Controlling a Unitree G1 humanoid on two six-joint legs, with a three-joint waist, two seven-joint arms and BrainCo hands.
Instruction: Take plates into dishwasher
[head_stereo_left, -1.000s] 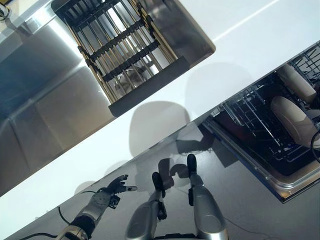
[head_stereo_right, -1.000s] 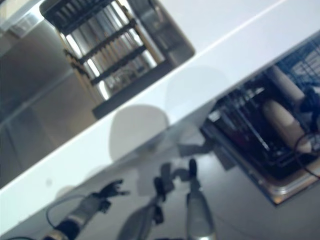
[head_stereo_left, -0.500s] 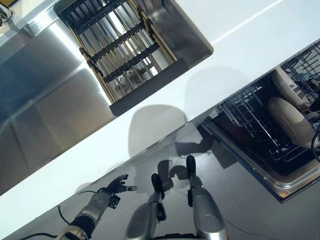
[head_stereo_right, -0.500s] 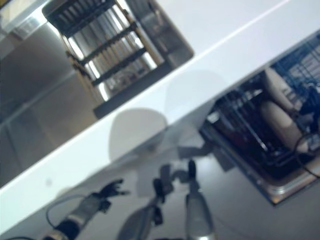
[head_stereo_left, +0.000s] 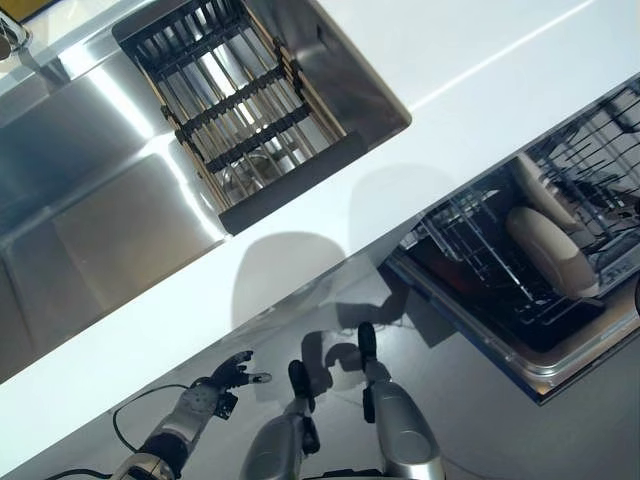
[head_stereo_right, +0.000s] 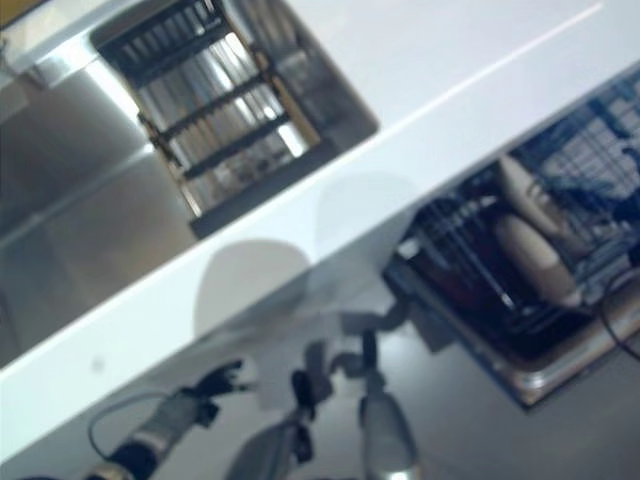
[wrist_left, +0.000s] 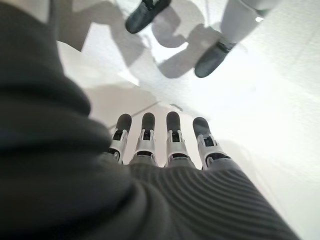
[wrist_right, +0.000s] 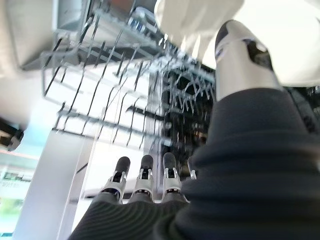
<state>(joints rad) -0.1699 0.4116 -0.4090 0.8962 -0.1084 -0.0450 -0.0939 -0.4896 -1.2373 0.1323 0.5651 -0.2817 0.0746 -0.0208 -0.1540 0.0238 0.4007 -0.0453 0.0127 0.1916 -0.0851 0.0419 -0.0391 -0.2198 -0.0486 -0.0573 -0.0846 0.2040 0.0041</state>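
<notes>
Two plates (head_stereo_left: 548, 248) are seen standing in one dishwasher rack (head_stereo_left: 470, 240). One dishwasher (head_stereo_left: 560, 355) is seen open below the table (head_stereo_left: 300, 240). One sink (head_stereo_left: 90, 200) is set in the table, and one slatted rack (head_stereo_left: 235, 110) lies across it. One robot hand (head_stereo_left: 228, 377) is seen in the head views, on the left; one more, the right robot hand (wrist_right: 145, 185), is partly seen at their right edge and shown by its own wrist view, before the wire rack.
</notes>
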